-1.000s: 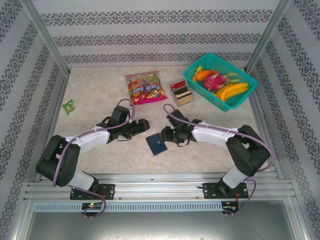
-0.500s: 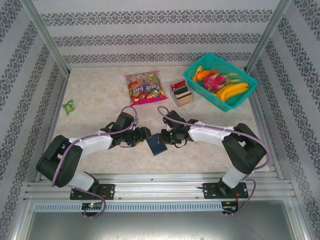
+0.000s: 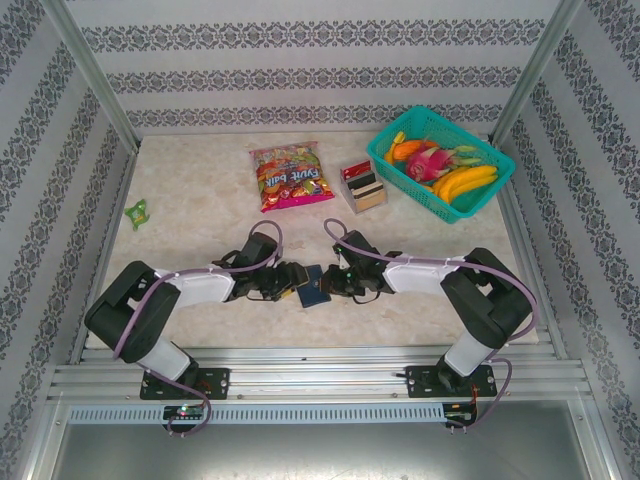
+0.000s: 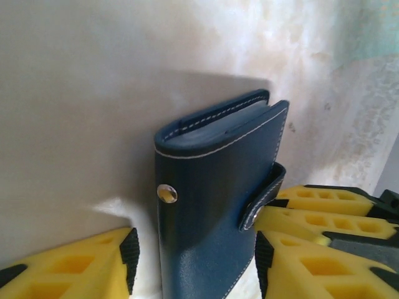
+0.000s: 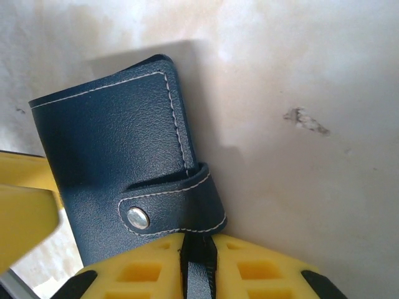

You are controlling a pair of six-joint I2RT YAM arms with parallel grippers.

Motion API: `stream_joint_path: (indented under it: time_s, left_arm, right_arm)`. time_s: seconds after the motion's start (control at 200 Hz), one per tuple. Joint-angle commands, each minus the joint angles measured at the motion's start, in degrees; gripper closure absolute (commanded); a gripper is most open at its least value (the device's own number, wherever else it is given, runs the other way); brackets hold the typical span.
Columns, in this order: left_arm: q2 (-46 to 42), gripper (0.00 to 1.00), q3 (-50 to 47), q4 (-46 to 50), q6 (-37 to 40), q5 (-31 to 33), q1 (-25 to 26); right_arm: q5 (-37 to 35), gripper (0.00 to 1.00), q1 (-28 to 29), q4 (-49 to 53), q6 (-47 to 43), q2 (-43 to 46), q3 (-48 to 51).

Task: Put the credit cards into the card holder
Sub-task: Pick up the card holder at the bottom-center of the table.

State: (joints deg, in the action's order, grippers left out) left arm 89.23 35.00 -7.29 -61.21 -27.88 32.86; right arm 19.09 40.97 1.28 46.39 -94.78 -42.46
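The card holder (image 3: pixel 313 290), a navy bifold wallet with its clasp tab snapped, sits near the table's front middle between both grippers. My right gripper (image 5: pixel 198 246) is shut on the card holder (image 5: pixel 112 149), its pads pinching the edge just below the clasp tab. My left gripper (image 4: pixel 194 249) straddles the opposite end of the card holder (image 4: pixel 212 162) with jaws open; bare table shows between the left pad and the leather. The credit cards (image 3: pixel 357 172), red and black, stand in a tan box (image 3: pixel 372 197) at the back.
A pink snack bag (image 3: pixel 290 175) lies at the back centre. A teal basket (image 3: pixel 378 160) of fruit stands at the back right beside the tan box. A small green item (image 3: pixel 136 211) lies at the far left. Metal frame posts rise at both back corners.
Both grippers moved in on the card holder from either side. The right gripper shut on its clasp edge, and the left jaws narrowed around its other end.
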Motion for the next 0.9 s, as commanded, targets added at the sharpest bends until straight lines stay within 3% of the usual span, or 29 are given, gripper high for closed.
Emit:
stream_joint_path:
  time_s: [0.0,0.565,0.66,0.894]
  left_arm:
    - [1.12,0.49,2.04,-3.16,-1.02,0.51,1.18]
    - [0.07,0.8,2.52,-6.26,-0.96,0.94,1.24]
    - [-0.66,0.86,2.47,-6.09,0.03,1.07,1.24]
    - [-1.49,0.9,2.61,-7.24,1.62,-0.21,1.24]
  right_arm:
    - [-2.03,0.79,-0.1,2.4,2.13,-4.09,2.91]
    - [-1.95,0.78,-1.11,0.31,4.37,-1.7,3.05]
    - [-2.62,0.75,-1.28,1.4,3.66,-0.08,1.76]
    - [-4.28,0.63,-1.08,4.18,0.77,3.5,-3.44]
